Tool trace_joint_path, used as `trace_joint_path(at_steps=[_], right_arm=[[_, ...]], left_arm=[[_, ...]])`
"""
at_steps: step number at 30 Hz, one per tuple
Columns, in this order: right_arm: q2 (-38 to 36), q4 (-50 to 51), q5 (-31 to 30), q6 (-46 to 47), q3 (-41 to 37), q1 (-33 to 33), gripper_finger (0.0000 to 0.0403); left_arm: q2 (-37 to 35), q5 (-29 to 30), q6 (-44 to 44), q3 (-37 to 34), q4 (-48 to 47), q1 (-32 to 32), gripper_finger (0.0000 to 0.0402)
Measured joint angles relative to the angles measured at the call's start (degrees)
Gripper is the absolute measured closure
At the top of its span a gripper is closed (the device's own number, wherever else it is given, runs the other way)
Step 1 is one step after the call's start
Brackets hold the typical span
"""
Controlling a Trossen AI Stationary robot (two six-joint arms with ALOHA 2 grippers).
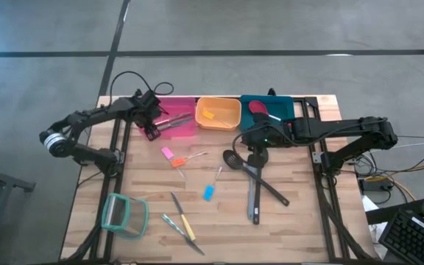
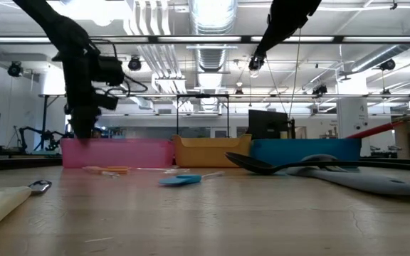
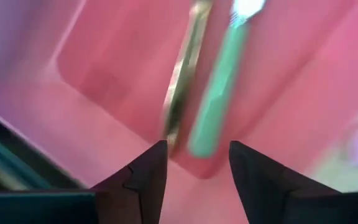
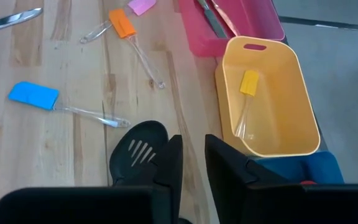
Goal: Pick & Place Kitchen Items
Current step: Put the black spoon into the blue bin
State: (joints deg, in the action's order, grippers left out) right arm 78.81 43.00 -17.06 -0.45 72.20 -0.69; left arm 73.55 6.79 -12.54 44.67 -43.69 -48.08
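Left gripper (image 1: 150, 126) hangs over the pink bin (image 1: 186, 129), fingers apart and holding nothing; 2 slim utensils (image 3: 194, 93) lie on the bin floor just ahead of its fingertips. Right gripper (image 4: 192, 163) hovers with fingers narrowly parted and empty, directly above the black slotted spatula (image 4: 138, 154); the blue spatula (image 4: 33, 96) lies off to one side.

light: bright overhead | left wrist view: blurred | low view: ceiling glare
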Motion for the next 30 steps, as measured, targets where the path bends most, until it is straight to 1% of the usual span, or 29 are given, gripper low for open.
trace_joint_path(at_steps=[2, 6, 7, 9, 13, 16, 18, 21, 24, 30], right_arm=[[0.0, -0.04, 0.0, 0.03, 0.0, 0.0, 0.0349], [0.0, -0.02, 0.0, 0.12, -0.25, -0.01, 0.0359], [0.0, -0.05, 0.0, 0.23, -0.31, -0.02, 0.0361], [0.0, -0.07, 0.0, 0.24, -0.35, -0.02, 0.0365], [0.0, -0.19, 0.02, 0.29, -0.34, -0.02, 0.0371], [0.0, -0.33, 0.02, 0.36, -0.35, -0.04, 0.0375], [0.0, -0.33, 0.02, 0.47, -0.35, -0.04, 0.0375], [0.0, -0.34, 0.02, 0.48, -0.35, -0.04, 0.0371], [0.0, -1.14, 0.02, 0.1, -0.43, -0.04, 0.0365], [0.0, -5.29, 0.07, -0.09, -0.46, -0.04, 0.0348]], left_arm=[[-2.49, -5.07, 2.45, 0.13, 0.02, 0.53, 0.0226], [-8.45, -17.88, 5.98, 0.13, 2.11, 3.47, 0.0226], [-10.07, -20.44, 6.29, 0.13, 3.0, 4.64, 0.0226], [-13.45, -23.14, 6.94, 0.13, 6.21, 7.58, 0.0225], [-19.76, -23.65, 7.22, 0.13, 13.32, 14.68, 0.0225], [-23.49, -23.71, 7.77, 0.13, 16.85, 19.33, 0.0225], [-25.36, -23.7, 9.74, 0.13, 18.12, 21.48, 0.0225], [-27.53, -23.65, 11.59, 0.13, 18.93, 23.17, 0.0225], [-28.89, -23.6, 11.71, 0.13, 18.78, 23.42, 0.0225], [-29.11, -23.36, 11.74, 0.13, 18.78, 23.41, 0.0225]])
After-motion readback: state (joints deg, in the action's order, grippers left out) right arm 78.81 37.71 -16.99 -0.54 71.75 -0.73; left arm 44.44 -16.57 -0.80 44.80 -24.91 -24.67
